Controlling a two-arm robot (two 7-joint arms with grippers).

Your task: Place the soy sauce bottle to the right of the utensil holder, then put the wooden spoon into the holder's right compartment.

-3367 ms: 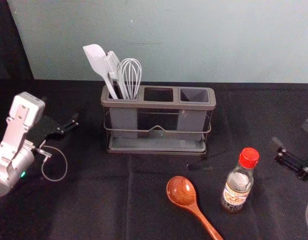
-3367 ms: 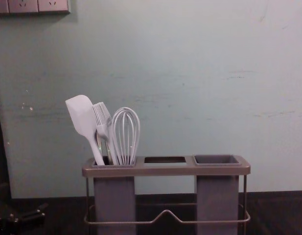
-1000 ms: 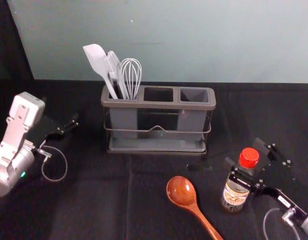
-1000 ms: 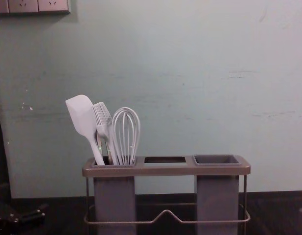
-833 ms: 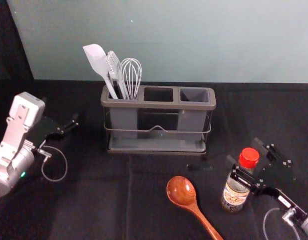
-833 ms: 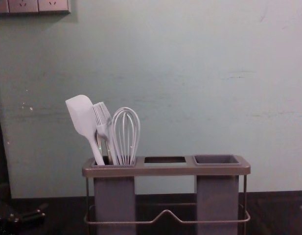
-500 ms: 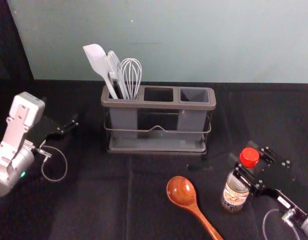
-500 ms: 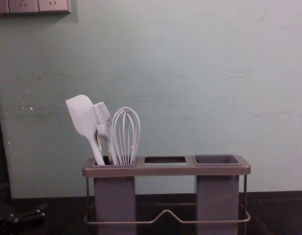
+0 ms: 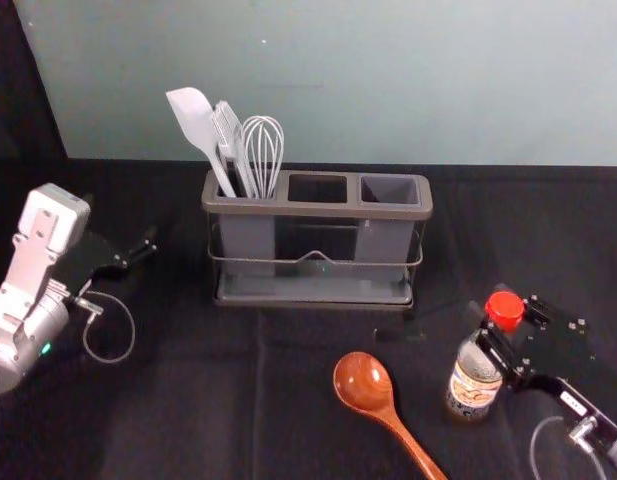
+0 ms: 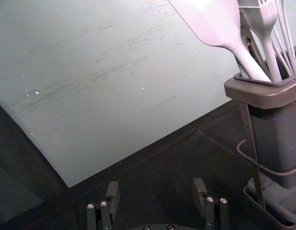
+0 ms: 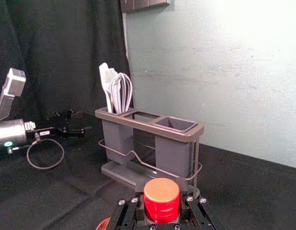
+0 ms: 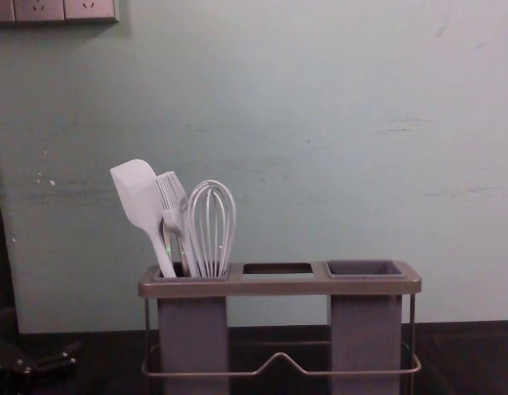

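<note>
On the dark-covered counter (image 9: 138, 420), the utensil holder (image 9: 318, 212) is seen at upper centre of the head frame, its left compartment filled with white utensils, its right compartment (image 9: 390, 190) left empty. The left hand (image 10: 156, 186) is parked at the head frame's left side, fingers apart. At lower right, the right hand (image 11: 162, 194) is clamped on the soy sauce bottle (image 9: 474, 385), just below the red cap (image 9: 506, 309); whether the base is lifted cannot be told. The wooden spoon (image 9: 364, 382) lies untouched at lower centre. The bottle is apparently gripped, so its placing beside the holder and the spoon's insertion are left.
</note>
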